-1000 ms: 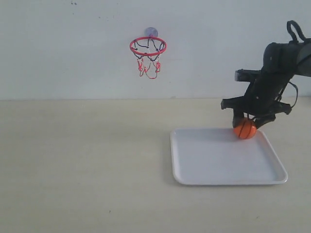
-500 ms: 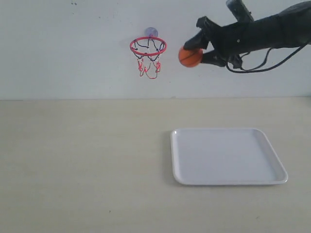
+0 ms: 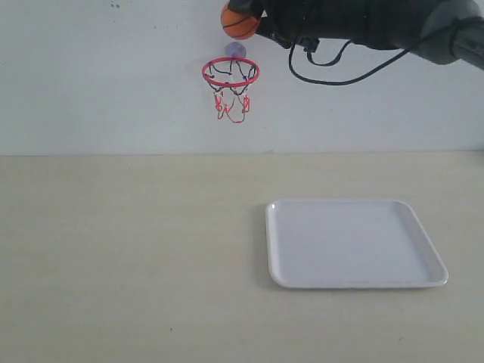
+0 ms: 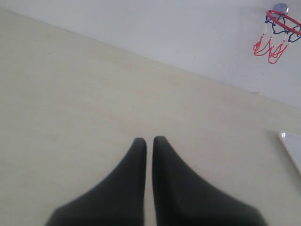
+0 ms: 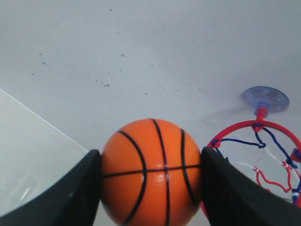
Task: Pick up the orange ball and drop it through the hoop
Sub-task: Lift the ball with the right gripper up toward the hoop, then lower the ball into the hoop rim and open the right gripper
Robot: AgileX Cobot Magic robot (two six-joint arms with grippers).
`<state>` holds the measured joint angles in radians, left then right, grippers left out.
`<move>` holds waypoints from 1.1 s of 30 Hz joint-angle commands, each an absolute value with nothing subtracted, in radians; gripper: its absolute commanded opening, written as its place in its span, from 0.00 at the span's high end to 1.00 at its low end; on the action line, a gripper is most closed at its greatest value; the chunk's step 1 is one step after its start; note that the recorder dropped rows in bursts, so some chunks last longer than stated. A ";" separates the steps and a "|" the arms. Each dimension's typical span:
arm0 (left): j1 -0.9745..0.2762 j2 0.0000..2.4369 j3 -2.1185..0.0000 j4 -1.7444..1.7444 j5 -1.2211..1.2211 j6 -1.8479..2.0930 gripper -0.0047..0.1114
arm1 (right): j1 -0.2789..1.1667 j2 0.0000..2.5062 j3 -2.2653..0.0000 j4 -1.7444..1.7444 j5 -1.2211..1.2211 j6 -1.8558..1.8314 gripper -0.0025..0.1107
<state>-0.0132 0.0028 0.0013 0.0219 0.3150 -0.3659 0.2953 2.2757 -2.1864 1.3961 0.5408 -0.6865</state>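
Pinching the orange ball (image 3: 240,21), the right pincer (image 5: 151,179) holds it just above the hoop (image 3: 231,83), slightly right of ring ctr in ext. view.

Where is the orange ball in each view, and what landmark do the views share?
Exterior view: orange ball at the top edge, just above the hoop.
Left wrist view: not in it.
Right wrist view: held in the right gripper, beside the hoop.
Shared landmark: the hoop.
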 commanded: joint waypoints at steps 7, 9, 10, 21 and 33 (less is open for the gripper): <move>-0.021 0.000 0.000 0.022 0.307 -0.365 0.92 | 0.308 2.350 -2.236 1.379 0.476 -0.634 0.98; -0.021 0.000 0.000 0.022 0.307 -0.365 0.92 | 0.314 2.350 -2.236 1.381 0.453 -0.634 0.98; -0.021 0.000 0.000 0.022 0.307 -0.365 0.92 | 0.319 2.350 -2.236 1.381 0.438 -0.634 0.98; -0.021 0.000 0.000 0.022 0.307 -0.365 0.92 | 0.338 2.359 -2.236 1.379 0.356 -0.634 0.83; -0.021 0.000 0.000 0.022 0.307 -0.365 0.92 | 0.371 2.383 -2.236 1.400 0.262 -0.698 0.54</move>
